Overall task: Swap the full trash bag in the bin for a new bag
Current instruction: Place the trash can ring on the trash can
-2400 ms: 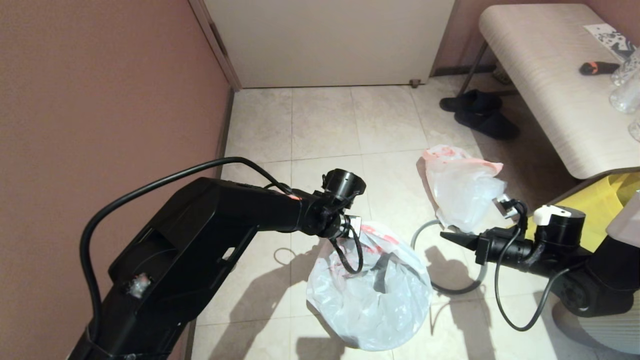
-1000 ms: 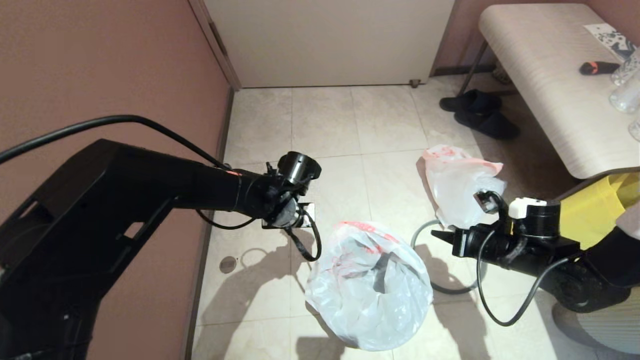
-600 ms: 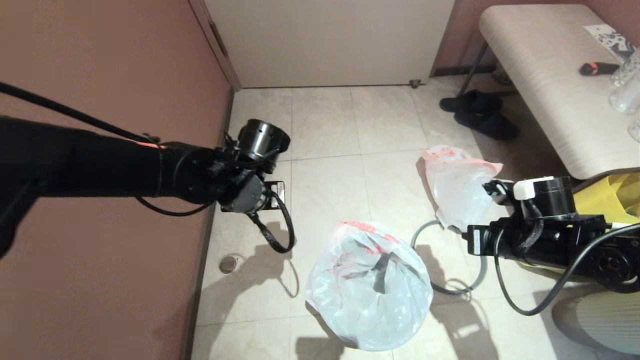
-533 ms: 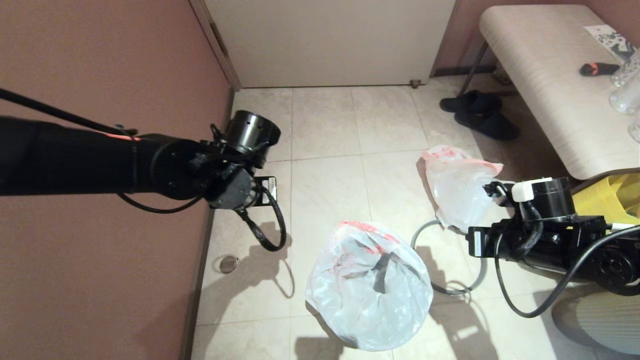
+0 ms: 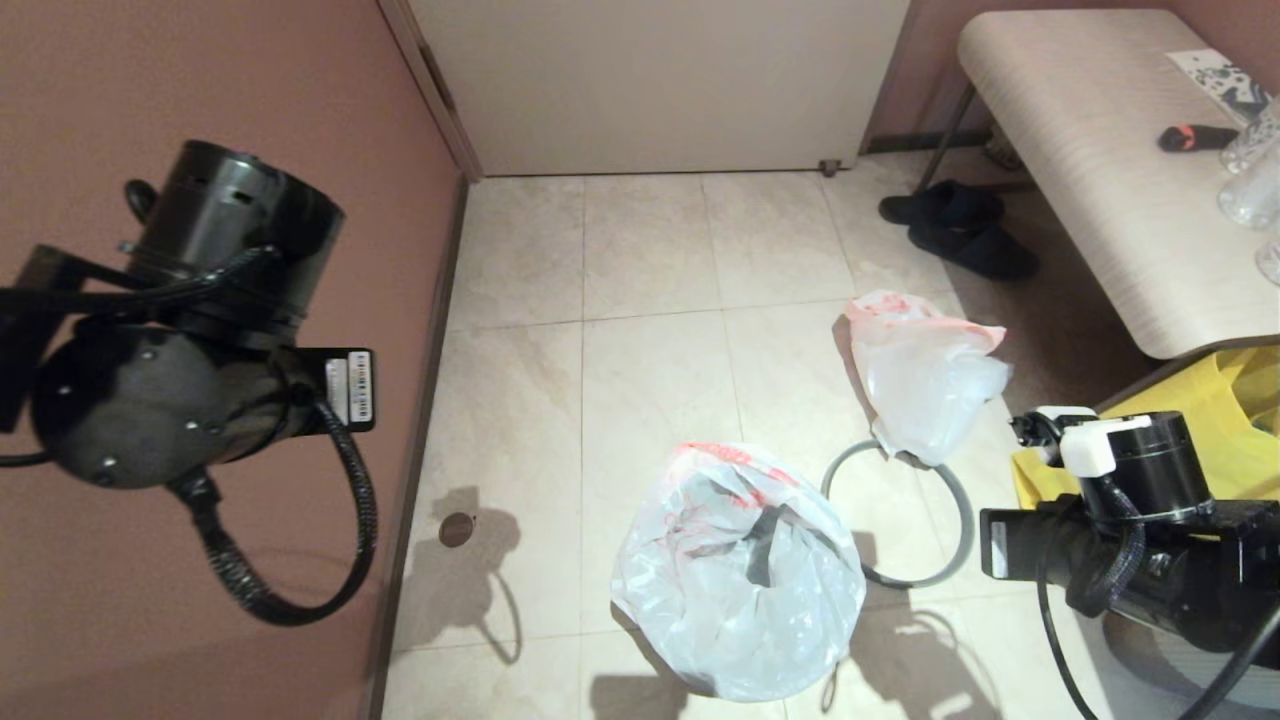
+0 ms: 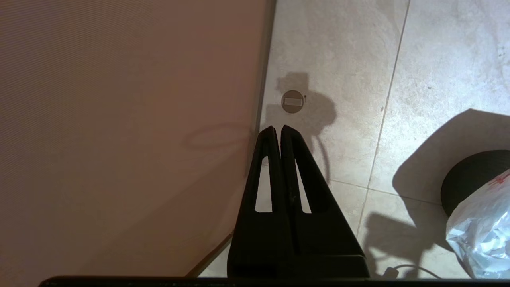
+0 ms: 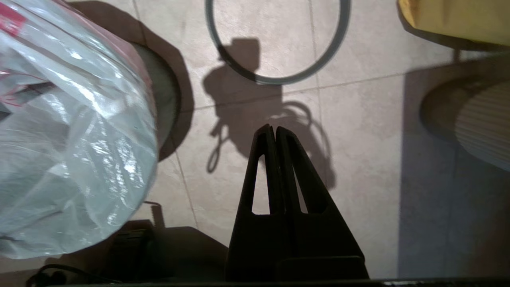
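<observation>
The new bag point(image 5: 740, 580), thin white plastic with a pink-red rim band, lies draped over the black bin point(image 6: 470, 171) and hides most of it; it also shows as new bag point(image 7: 71, 139) and new bag point(image 6: 480, 235). The grey hoop point(image 5: 900, 584) lies flat on the tiles to the right of the bin, also seen as hoop point(image 7: 275, 82). My left gripper point(image 6: 277, 127) hangs shut and empty by the left wall. My right gripper point(image 7: 271, 126) is shut and empty above bare tiles, right of the bin and short of the hoop.
A second puffed white bag point(image 5: 925, 375) stands on the floor behind the hoop. A yellow bag point(image 5: 1235, 440) sits under the bench point(image 5: 1100, 150) at the right, with black slippers point(image 5: 960, 230) farther back. A floor drain point(image 5: 456, 529) lies near the left wall.
My left arm has drawn back from above the bin to the left wall and close to the camera. My right arm has pulled back to the lower right. Neither bag has moved, nor has the hoop.
</observation>
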Tool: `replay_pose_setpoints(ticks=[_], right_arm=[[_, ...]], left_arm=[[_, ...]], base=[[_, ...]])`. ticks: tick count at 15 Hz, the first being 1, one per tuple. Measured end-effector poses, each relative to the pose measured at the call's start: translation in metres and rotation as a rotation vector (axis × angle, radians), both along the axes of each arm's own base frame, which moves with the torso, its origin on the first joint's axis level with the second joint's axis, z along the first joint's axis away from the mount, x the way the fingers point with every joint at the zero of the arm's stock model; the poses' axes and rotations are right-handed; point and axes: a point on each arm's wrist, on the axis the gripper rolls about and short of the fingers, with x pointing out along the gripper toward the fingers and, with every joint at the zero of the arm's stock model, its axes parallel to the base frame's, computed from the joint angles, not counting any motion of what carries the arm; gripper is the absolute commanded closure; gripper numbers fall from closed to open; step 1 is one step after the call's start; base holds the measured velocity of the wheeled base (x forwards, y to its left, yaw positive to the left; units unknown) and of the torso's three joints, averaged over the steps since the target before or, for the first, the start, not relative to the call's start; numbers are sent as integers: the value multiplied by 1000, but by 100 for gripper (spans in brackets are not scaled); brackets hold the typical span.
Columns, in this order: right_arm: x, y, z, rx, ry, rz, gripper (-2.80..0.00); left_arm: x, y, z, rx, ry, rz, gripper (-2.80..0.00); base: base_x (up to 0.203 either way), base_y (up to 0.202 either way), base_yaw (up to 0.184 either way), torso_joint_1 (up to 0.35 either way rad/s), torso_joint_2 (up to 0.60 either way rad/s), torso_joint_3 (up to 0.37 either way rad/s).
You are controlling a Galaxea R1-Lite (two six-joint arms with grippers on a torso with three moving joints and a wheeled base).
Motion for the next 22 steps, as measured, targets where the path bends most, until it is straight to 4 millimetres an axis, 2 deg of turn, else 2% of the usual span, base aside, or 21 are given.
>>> replay_pose_setpoints(ticks=[4,11,13,15,19,22], right_arm=[[-26,-8,-5,-25,13,-23,0],[-41,-8,-5,-16,-1,-59,0],[-44,-9,-4,-15,-8,-65,0],[-46,-10,-2,-10,-18,-65,0],[-49,-10,1,-1,-31,-62,0],[-52,-11,2,3,-38,-59,0]], left_arm=[[-36,30,3,62,-26,104,0],[-63,87,12,181,-20,437,0],[-82,99,17,170,-55,511,0],[-109,106,18,143,-112,544,0],[-170,113,8,36,-236,482,0],[-205,112,3,-115,-308,207,0]], base=[[0,0,0,0,0,0],[0,0,0,0,0,0],[0,0,0,0,0,0],[0,0,0,0,0,0],[0,0,0,0,0,0],[0,0,0,0,0,0]])
